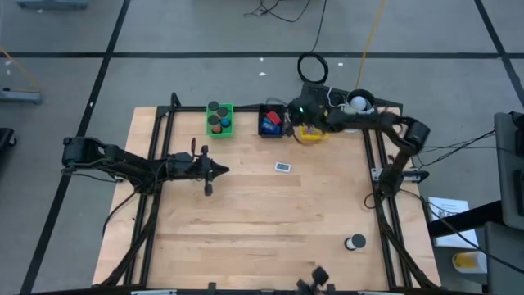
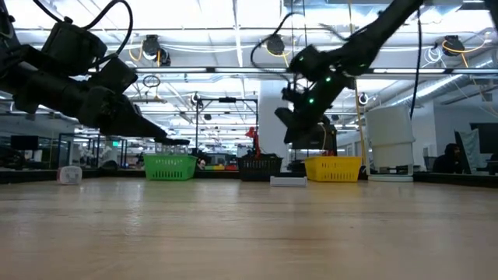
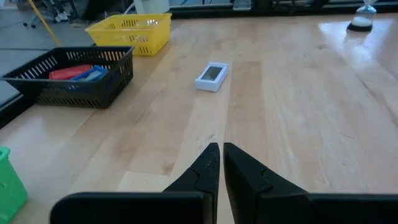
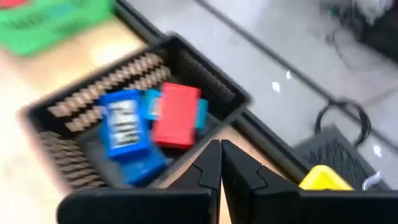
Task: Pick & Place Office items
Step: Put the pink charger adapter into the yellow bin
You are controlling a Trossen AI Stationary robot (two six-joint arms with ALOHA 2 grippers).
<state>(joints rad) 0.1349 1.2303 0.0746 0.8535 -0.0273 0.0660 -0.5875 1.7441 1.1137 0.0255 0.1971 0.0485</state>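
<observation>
Blocks (image 4: 149, 121) in mid tray (image 1: 264, 129), rolls (image 1: 216, 119) in left tray (image 1: 228, 131)

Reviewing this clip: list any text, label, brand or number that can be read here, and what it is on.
None can be read.
Blue block in the black tray: pale markings on its top, too blurred to read.
Small white item on the table: dark panel on top, no characters to make out.
Paper sheets beside the table: print too small.

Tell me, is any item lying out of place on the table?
Yes. Two items lie loose outside the trays: a small white device near the table's middle, and a sand timer alone toward the front right. Nothing looks spilled or damaged.
</observation>
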